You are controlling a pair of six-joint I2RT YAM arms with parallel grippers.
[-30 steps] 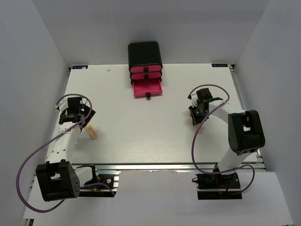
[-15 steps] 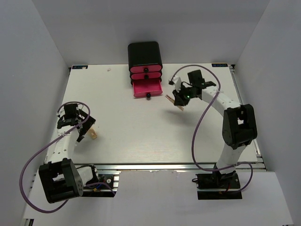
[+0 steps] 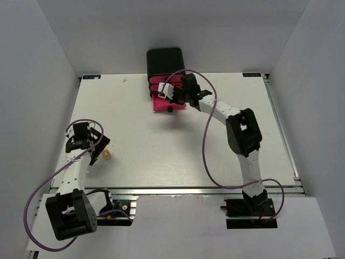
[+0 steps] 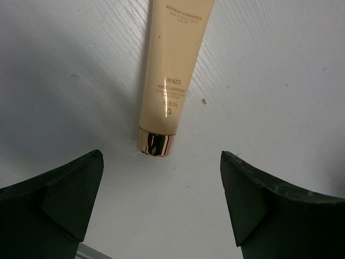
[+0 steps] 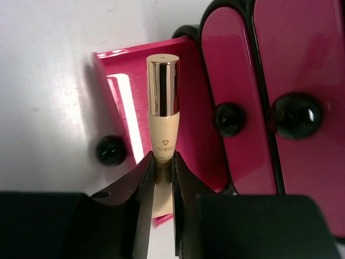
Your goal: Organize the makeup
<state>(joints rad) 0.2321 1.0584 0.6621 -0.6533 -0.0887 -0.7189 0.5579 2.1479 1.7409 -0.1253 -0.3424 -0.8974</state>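
Carrying beige stick (image 5: 163, 135), right end effector (image 5: 163, 163) reached drawer (image 5: 197, 127).

The tan tube (image 4: 171, 70) runs off the top edge in our left wrist view, and we can see the beige stick (image 5: 163, 108) below where the right pincer (image 5: 161, 164) clamps it.

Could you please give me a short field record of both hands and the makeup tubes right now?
left hand: open, above the loose tube, not touching
loose tube: beige, gold cap, flat on the table
right hand: shut on the held tube
held tube: beige, gold cap, over the open drawer
open drawer: pink, lowest of three, pulled out
black box: far table edge, upper two drawers shut
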